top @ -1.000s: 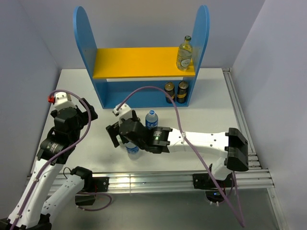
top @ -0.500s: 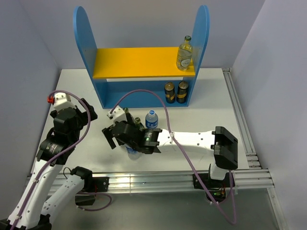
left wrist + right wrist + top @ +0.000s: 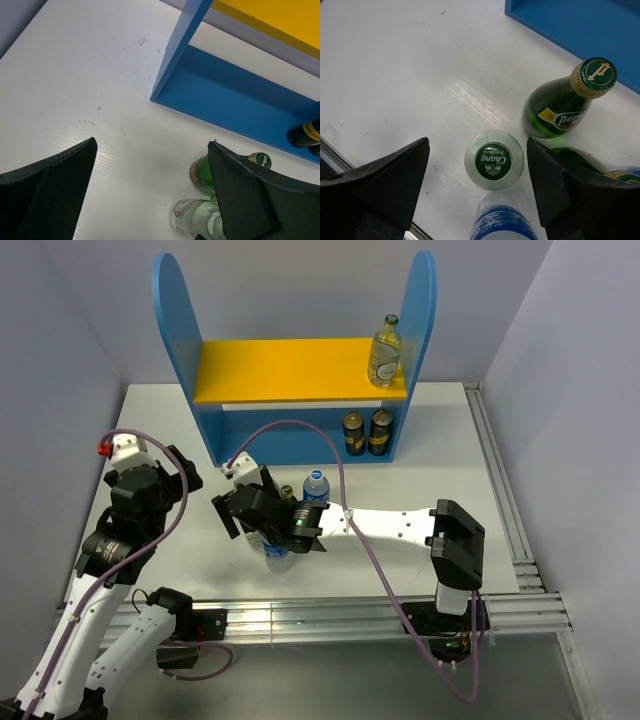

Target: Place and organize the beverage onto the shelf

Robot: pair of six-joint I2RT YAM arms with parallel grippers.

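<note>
In the right wrist view my right gripper [image 3: 478, 147] is open and points down at a slant over a clear glass bottle with a green cap [image 3: 494, 160]. One finger stands on each side of the bottle, and neither touches it. A green glass bottle [image 3: 559, 112] stands just beyond, and a second green one [image 3: 577, 157] is half hidden by the right finger. A blue-labelled water bottle [image 3: 501, 224] stands on the near side. My left gripper [image 3: 152, 145] hangs open and empty over the table. The blue shelf [image 3: 178, 340] holds one clear glass bottle [image 3: 385, 348] on its yellow board.
Two dark cans [image 3: 366, 432] stand on the shelf's lower level at the right. Another water bottle [image 3: 315, 487] stands on the table before the shelf. Metal rails [image 3: 505, 510] run along the table's right and near edges. Grey walls close in both sides.
My right arm has shifted slightly left and away, bringing its fingers over the clear glass bottle, and the jaws have narrowed a little. The left arm has not moved.
</note>
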